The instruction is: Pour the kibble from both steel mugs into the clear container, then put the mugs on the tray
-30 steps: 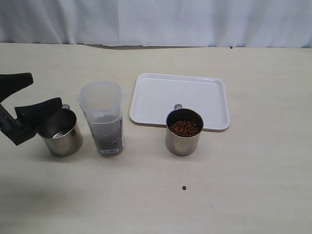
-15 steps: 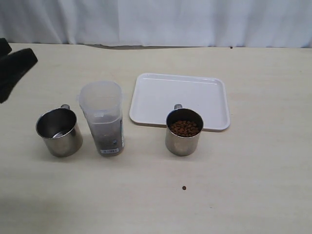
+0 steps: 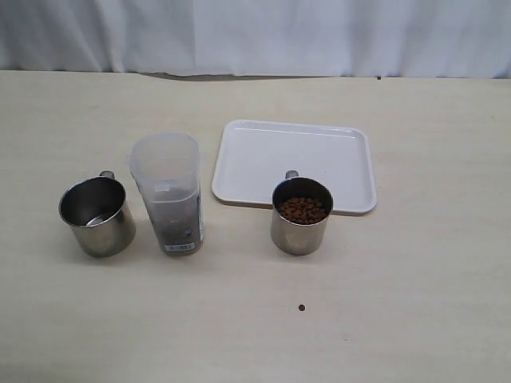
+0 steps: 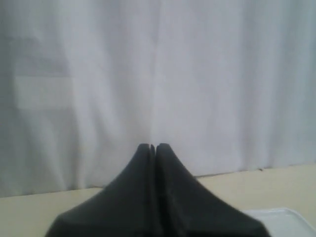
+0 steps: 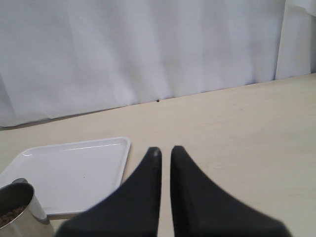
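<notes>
Closed and empty, the left tool [image 4: 153, 146] and right tool [image 5: 164, 150] — kibble [image 3: 302, 210] fills one mug [image 3: 299, 236].

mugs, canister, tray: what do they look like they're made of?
Left mug and right mug: shiny metal, likely polished steel; the walls give mirror-like reflections.
Clear container: frosted translucent plastic by the look; the kibble inside shows only hazily through the wall.
Tray: white, smooth, faintly glossy with a moulded rim; probably plastic, though enamel can't be ruled out.
</notes>
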Controlling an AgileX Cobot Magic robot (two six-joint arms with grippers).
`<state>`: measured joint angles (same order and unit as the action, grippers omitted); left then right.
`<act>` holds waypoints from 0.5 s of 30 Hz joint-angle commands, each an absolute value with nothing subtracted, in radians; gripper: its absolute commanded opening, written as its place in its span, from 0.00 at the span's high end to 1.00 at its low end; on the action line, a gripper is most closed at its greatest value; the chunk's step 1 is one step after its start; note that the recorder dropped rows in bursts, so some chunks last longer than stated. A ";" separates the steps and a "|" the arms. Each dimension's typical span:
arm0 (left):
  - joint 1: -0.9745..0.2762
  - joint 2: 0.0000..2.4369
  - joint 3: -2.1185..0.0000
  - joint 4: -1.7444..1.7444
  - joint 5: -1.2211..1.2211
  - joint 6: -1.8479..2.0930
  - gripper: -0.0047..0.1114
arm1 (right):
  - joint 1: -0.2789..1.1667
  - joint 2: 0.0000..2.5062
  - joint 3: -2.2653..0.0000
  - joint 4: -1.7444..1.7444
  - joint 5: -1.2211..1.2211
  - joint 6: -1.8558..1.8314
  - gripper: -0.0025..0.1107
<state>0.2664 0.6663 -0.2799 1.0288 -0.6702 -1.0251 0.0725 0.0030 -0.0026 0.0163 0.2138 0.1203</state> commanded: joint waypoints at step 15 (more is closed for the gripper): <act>0.260 0.047 0.000 0.959 -0.196 -1.111 0.96 | 0.076 0.000 0.000 0.018 0.211 0.116 0.93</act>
